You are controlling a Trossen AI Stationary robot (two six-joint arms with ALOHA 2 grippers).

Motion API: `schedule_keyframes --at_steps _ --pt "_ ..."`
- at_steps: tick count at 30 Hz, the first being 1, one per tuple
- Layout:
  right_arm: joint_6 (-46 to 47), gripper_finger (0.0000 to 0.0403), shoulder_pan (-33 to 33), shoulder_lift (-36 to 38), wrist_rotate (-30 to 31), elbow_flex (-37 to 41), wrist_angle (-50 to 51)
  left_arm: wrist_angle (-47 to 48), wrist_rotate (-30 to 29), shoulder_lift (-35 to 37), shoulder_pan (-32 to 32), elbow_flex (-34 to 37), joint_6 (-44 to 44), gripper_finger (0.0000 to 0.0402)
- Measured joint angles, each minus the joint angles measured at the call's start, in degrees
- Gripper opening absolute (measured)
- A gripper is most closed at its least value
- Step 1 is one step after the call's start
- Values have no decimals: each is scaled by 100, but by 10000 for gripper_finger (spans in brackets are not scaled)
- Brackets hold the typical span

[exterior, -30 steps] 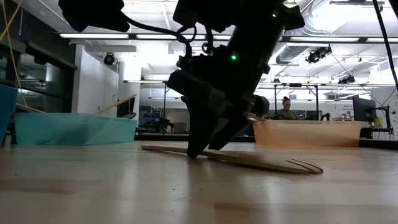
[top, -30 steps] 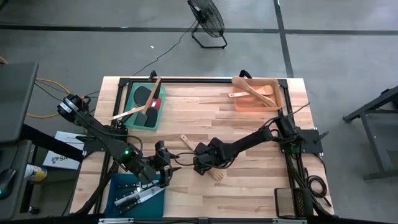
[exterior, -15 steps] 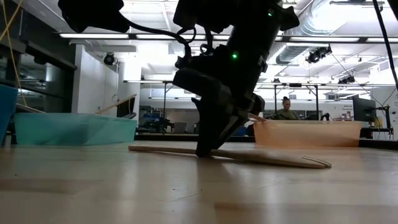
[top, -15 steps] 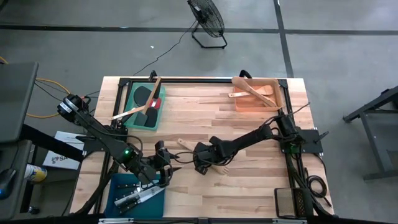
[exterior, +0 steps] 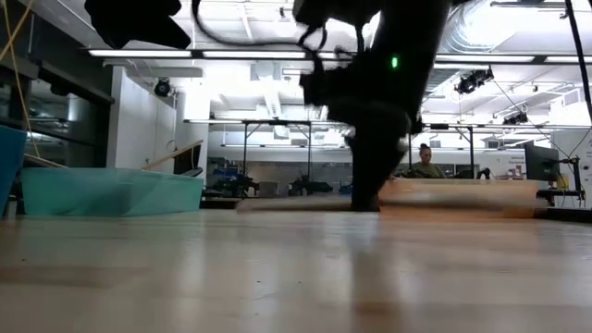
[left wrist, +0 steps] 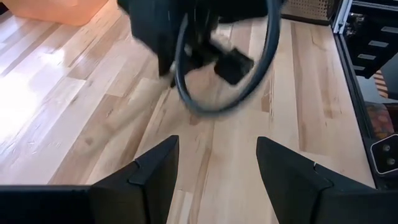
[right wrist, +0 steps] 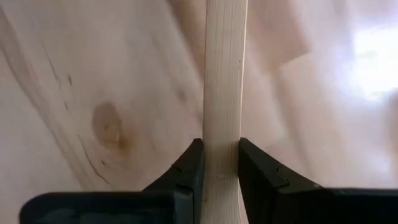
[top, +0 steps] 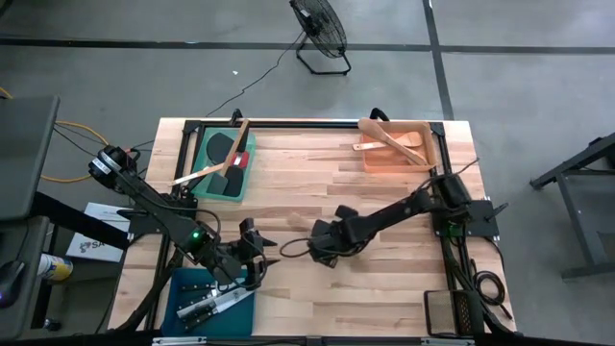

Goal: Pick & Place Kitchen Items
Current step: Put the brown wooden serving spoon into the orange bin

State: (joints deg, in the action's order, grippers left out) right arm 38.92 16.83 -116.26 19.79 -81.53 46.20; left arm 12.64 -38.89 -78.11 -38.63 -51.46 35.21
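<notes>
A pale wooden slotted turner hangs level just above the table, with my right gripper shut on its handle near the table's middle. In the high view only one end of the turner shows beside the gripper; the arm covers the remainder. My left gripper waits open just left of it, pointing toward it, with nothing between its fingers. Black and red spatulas lie in the green tray, wooden utensils in the orange tray, and knives in the teal tray. My right gripper pinches the turner's flat wooden handle by its two edges between the two fingers. The fingers come from above, pointing steeply down, and lie across the handle. The turner hangs about level, clear of the table.
The green tray stands at the far left, the orange tray at the far right, the teal tray at the near left corner. Bare wood lies between them. A black frame runs along the table's edges. A person sits far behind the table.
My right gripper has shut on the turner's handle and risen, drifting a little toward the table's right edge. The turner, which lay flat on the table, is now lifted clear and hangs level; it has also turned about somewhat.
</notes>
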Motion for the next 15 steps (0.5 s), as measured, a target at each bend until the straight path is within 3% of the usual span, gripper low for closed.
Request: schedule_keyframes --at_steps 15 --pt "1 65 -305 980 2056 -29 2648 87 -14 -98 -2 -2 128 212"
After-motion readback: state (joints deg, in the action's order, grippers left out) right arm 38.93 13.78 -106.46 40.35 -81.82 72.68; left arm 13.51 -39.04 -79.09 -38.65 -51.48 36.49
